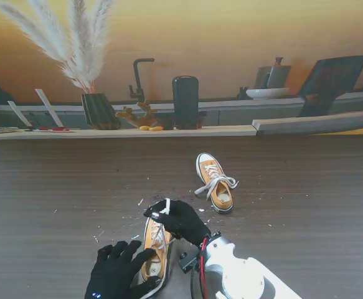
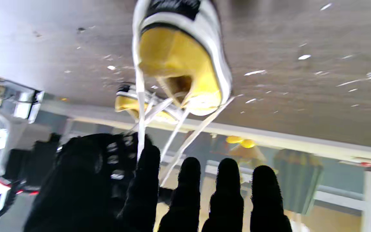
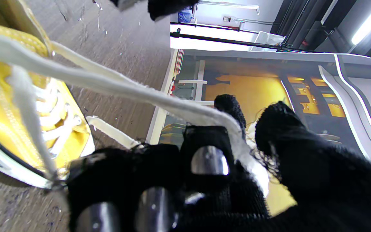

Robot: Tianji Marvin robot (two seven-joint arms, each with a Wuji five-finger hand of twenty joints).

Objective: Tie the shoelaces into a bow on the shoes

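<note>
Two yellow sneakers with white laces lie on the dark table (image 1: 306,205). The near shoe (image 1: 155,249) (image 2: 179,61) (image 3: 8,106) points away from me. My right hand (image 1: 180,220) (image 3: 204,180) is over its toe end, shut on one lace (image 1: 167,207) (image 3: 108,82) and holding it taut above the shoe. In the left wrist view that lace (image 2: 139,96) runs into the right hand (image 2: 85,180). My left hand (image 1: 116,271) (image 2: 227,199) hovers by the heel, open with fingers spread. The far shoe (image 1: 215,182) (image 2: 124,104) lies to the right with its laces looped.
Small white scraps (image 1: 137,202) are scattered on the table around the near shoe. A ledge along the far edge carries a vase of pampas grass (image 1: 99,111), a black faucet (image 1: 137,78) and a dark box (image 1: 185,101).
</note>
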